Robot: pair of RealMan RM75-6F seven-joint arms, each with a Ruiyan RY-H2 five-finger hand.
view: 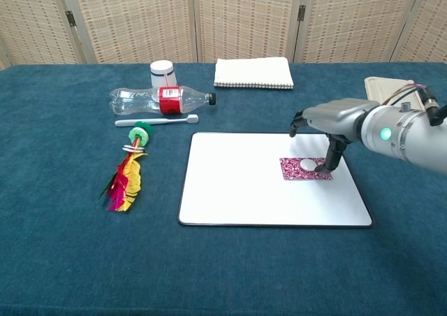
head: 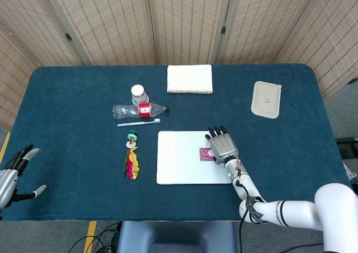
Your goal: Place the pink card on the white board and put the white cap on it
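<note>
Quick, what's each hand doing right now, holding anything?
Left hand: open, holding nothing, over the table's front left corner.
Right hand: open over the pink card; the white cap lies released on the card.

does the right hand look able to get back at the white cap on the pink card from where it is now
Probably yes. The right hand hangs right over the pink card, one fingertip down beside the white cap, and nothing else on the white board blocks it.

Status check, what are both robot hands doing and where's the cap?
Right robot hand open above the pink card, one finger down beside the white cap. Cap sits on card, card on white board. Left robot hand open, idle. Nothing in the way.
</note>
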